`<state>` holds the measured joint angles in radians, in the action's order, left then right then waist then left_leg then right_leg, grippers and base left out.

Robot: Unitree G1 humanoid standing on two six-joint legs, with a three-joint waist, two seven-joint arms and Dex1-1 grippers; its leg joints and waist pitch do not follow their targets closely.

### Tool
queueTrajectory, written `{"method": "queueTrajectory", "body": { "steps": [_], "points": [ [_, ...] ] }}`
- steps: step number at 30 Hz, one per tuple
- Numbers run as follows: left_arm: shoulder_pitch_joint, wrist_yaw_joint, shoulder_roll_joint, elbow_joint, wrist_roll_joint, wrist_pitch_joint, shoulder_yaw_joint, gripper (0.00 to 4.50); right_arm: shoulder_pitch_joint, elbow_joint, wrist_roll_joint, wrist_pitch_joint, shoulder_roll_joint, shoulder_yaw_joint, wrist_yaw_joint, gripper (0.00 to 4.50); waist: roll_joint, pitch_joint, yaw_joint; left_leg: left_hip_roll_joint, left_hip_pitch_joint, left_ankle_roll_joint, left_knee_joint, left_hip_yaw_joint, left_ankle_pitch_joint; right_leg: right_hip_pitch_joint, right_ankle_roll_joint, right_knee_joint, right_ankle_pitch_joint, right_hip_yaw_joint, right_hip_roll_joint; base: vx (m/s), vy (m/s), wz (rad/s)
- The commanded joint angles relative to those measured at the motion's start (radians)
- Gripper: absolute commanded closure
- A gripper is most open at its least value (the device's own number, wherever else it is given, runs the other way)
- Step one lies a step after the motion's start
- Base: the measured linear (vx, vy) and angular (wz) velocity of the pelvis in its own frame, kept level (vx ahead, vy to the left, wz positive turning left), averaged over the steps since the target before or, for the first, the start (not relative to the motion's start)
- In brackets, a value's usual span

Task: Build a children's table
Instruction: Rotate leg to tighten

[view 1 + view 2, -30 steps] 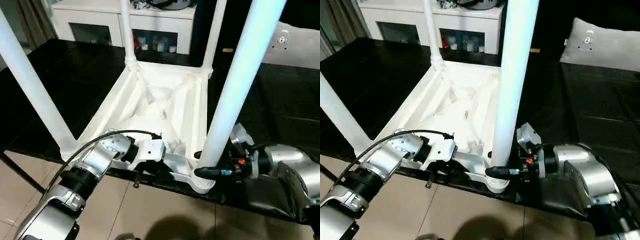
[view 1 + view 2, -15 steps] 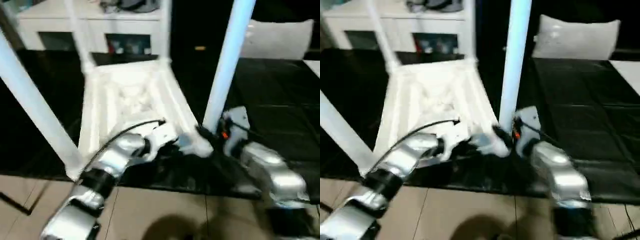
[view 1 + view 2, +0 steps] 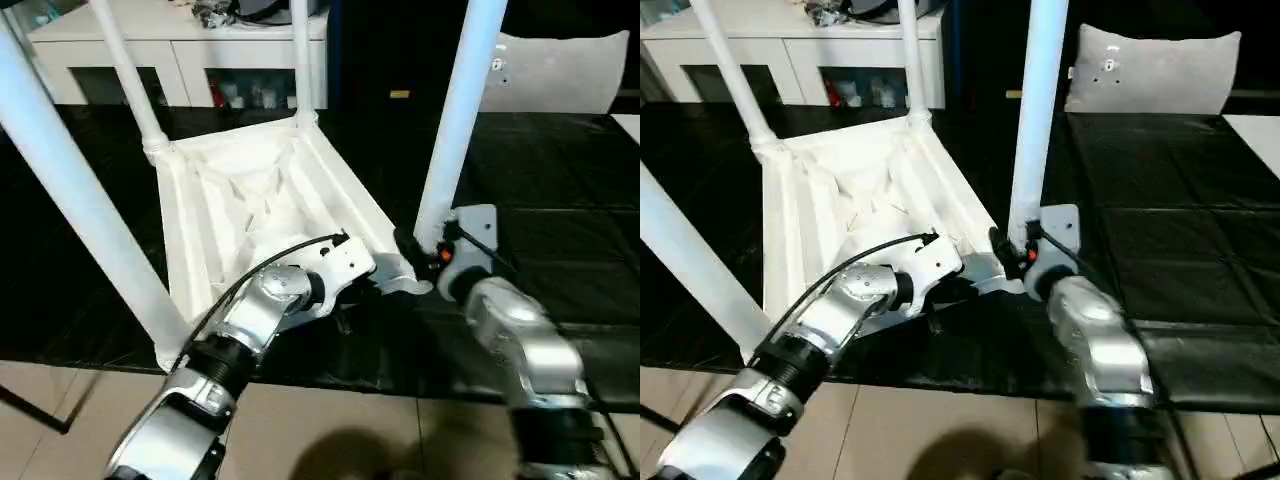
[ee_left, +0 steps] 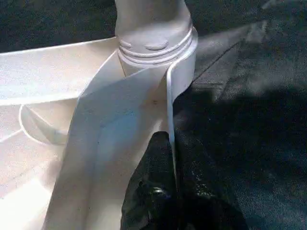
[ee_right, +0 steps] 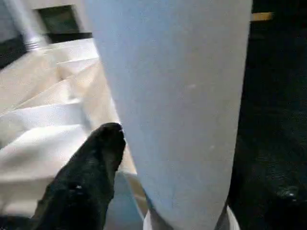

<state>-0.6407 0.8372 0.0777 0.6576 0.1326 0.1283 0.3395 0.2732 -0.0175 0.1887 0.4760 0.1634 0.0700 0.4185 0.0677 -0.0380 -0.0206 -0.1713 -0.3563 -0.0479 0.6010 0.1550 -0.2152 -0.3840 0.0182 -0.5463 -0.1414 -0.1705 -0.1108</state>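
Lying upside down on the black sheet-covered worktop (image 3: 560, 180), the all-white plastic children's table (image 3: 250, 200) shows its square top's ribbed underside, smooth and glossy, with diagonal ribs crossing at centre. Four long tapered tubular legs rise from round corner sockets: two near, two far. The near-right leg (image 3: 455, 120) seats in a ringed collar.

Left gripper (image 4: 168, 191): black jaws pressed together on the thin edge wall of the top, just beside the near-right socket.

Right gripper (image 3: 425, 250): jaws apart, straddling the near-right leg's base; one black finger (image 5: 91, 167) lies beside the tube.

One white cabinet with glass doors (image 3: 180, 60) stands behind. One grey pillow (image 3: 560, 70) at far right.
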Motion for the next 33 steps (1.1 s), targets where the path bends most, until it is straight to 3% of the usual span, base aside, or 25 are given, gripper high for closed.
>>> {"method": "queueTrajectory", "body": {
  "steps": [1,5,10,11,16,17,18,19,20,21,24,25,33],
  "points": [
    [-0.007,0.055,0.018,-0.047,-0.032,-0.092,0.009,4.5,-0.016,0.025,0.049,0.007,0.041,-0.053,0.136,0.93,-0.025,0.059,0.01,-0.044,-0.014,0.112,-0.067,-0.013,-0.189,0.059,0.087,0.078,-0.419,0.061,-0.066,0.0,0.0,0.0],
    [0.0,0.138,0.073,-0.046,-0.028,-0.126,0.028,4.5,-0.036,0.028,0.073,-0.036,0.168,-0.062,0.321,0.59,-0.023,0.063,0.025,-0.054,-0.015,0.122,-0.067,-0.016,-0.156,0.06,0.094,0.068,-0.369,0.062,-0.064,0.0,0.0,0.0],
    [0.009,0.29,0.146,-0.055,-0.03,-0.206,0.067,4.5,-0.045,0.012,0.073,-0.12,0.336,-0.1,0.562,0.32,-0.027,0.066,0.04,-0.062,-0.013,0.134,-0.066,-0.016,-0.138,0.059,0.139,0.052,-0.288,0.068,-0.065,0.0,0.0,0.0],
    [0.008,0.311,0.156,-0.054,-0.029,-0.218,0.074,4.5,-0.045,0.01,0.075,-0.132,0.357,-0.109,0.598,0.32,-0.027,0.065,0.047,-0.064,-0.011,0.143,-0.066,-0.014,-0.129,0.057,0.155,0.048,-0.263,0.073,-0.066,0.0,0.0,0.0],
    [0.013,0.409,0.196,-0.064,-0.037,-0.268,0.104,4.5,-0.033,-0.017,0.095,-0.164,0.416,-0.132,0.721,0.32,-0.033,0.066,0.074,-0.067,-0.01,0.146,-0.065,-0.008,-0.113,0.057,0.165,0.042,-0.271,0.076,-0.068,0.0,0.0,0.0],
    [0.019,0.456,0.214,-0.078,-0.045,-0.287,0.118,4.5,-0.022,-0.031,0.115,-0.155,0.435,-0.138,0.779,0.58,-0.033,0.066,0.079,-0.067,-0.01,0.147,-0.064,-0.008,-0.108,0.056,0.169,0.04,-0.267,0.076,-0.067,0.0,0.0,0.0],
    [0.025,0.492,0.228,-0.094,-0.048,-0.299,0.131,4.5,-0.005,-0.054,0.12,-0.154,0.441,-0.143,0.809,0.66,-0.041,0.067,0.086,-0.067,-0.011,0.145,-0.063,-0.006,-0.101,0.054,0.167,0.037,-0.27,0.079,-0.067,0.0,0.0,0.0],
    [0.025,0.492,0.228,-0.094,-0.048,-0.299,0.131,4.5,-0.005,-0.054,0.12,-0.154,0.441,-0.143,0.809,0.66,-0.041,0.067,0.088,-0.065,-0.014,0.145,-0.062,-0.006,-0.094,0.055,0.168,0.034,-0.268,0.08,-0.067,0.0,0.0,0.0],
    [0.028,0.51,0.233,-0.103,-0.049,-0.305,0.138,4.5,0.004,-0.066,0.125,-0.152,0.442,-0.147,0.829,0.71,-0.039,0.067,0.094,-0.067,-0.01,0.142,-0.061,-0.002,-0.09,0.048,0.17,0.034,-0.271,0.082,-0.067,0.0,0.0,0.0],
    [0.031,0.532,0.238,-0.109,-0.052,-0.313,0.145,4.5,0.012,-0.075,0.14,-0.144,0.448,-0.157,0.867,1.01,-0.043,0.066,0.097,-0.066,-0.009,0.139,-0.061,0.0,-0.098,0.047,0.171,0.035,-0.285,0.082,-0.066,0.0,0.0,0.0],
    [0.031,0.542,0.241,-0.112,-0.054,-0.318,0.149,4.5,0.014,-0.074,0.153,-0.136,0.458,-0.17,0.906,1.09,-0.038,0.063,0.11,-0.069,-0.004,0.127,-0.063,0.001,-0.119,0.044,0.164,0.039,-0.321,0.084,-0.066,0.0,0.0,0.0],
    [0.029,0.544,0.241,-0.111,-0.055,-0.32,0.149,4.5,0.015,-0.073,0.159,-0.13,0.462,-0.175,0.925,1.18,-0.042,0.063,0.113,-0.07,-0.001,0.119,-0.064,0.003,-0.125,0.041,0.162,0.041,-0.325,0.086,-0.065,0.0,0.0,0.0],
    [0.018,0.562,0.245,-0.097,-0.059,-0.335,0.151,4.5,0.016,-0.083,0.171,-0.114,0.484,-0.213,1.005,1.96,-0.045,0.064,0.117,-0.066,-0.004,0.107,-0.064,0.002,-0.128,0.045,0.157,0.039,-0.329,0.087,-0.064,0.0,0.0,0.0]
  ]
}}
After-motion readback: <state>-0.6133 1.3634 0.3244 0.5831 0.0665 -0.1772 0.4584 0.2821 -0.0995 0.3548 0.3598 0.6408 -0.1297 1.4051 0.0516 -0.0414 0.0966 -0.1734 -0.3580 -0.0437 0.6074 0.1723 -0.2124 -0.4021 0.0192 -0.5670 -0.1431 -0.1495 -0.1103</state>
